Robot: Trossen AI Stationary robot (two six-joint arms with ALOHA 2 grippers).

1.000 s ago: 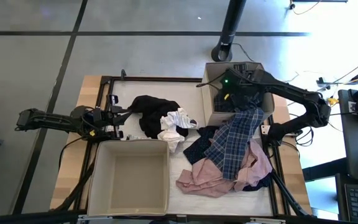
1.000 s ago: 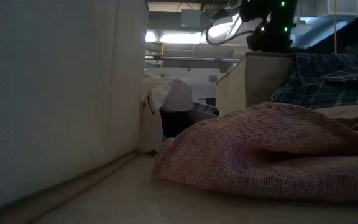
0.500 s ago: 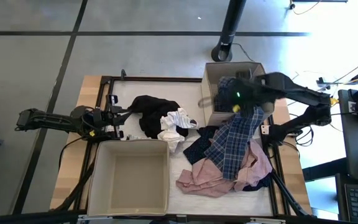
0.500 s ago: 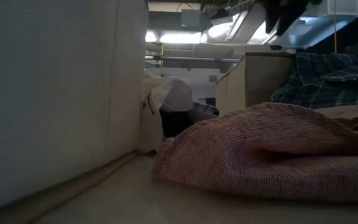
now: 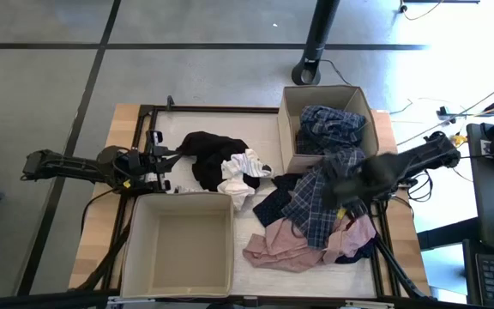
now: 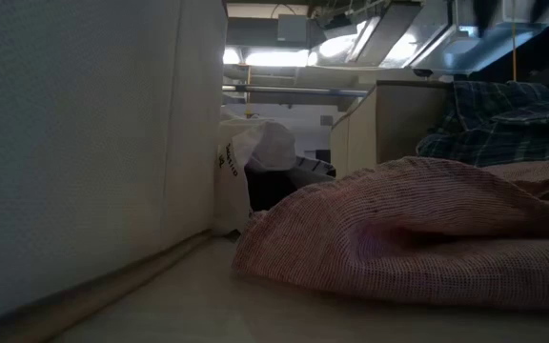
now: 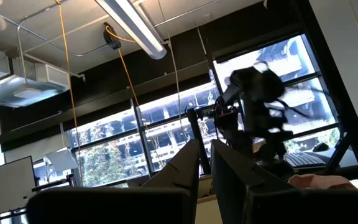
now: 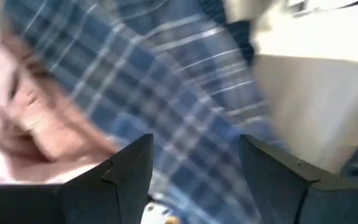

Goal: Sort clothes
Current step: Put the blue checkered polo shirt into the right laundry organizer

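Observation:
A blue plaid shirt lies with its far part inside the far right beige box and its near part draped over the box's near wall onto the pile. Under it lie a dusty pink garment and a navy dotted piece. A black garment and a small white piece lie at the table's middle. My right gripper is open and empty above the plaid shirt, near the box's near wall; it shows blurred in the high view. My left gripper waits at the table's left, beside the black garment.
A second beige box stands at the near left; its wall fills the left of the low view. The pink garment fills the low view's right. The table's dark frame runs along the far edge.
My right gripper has gone from over the far right box toward the table's near edge and now hangs over the draped part of the plaid shirt. The shirt's far part stays lying in the box, free of the gripper.

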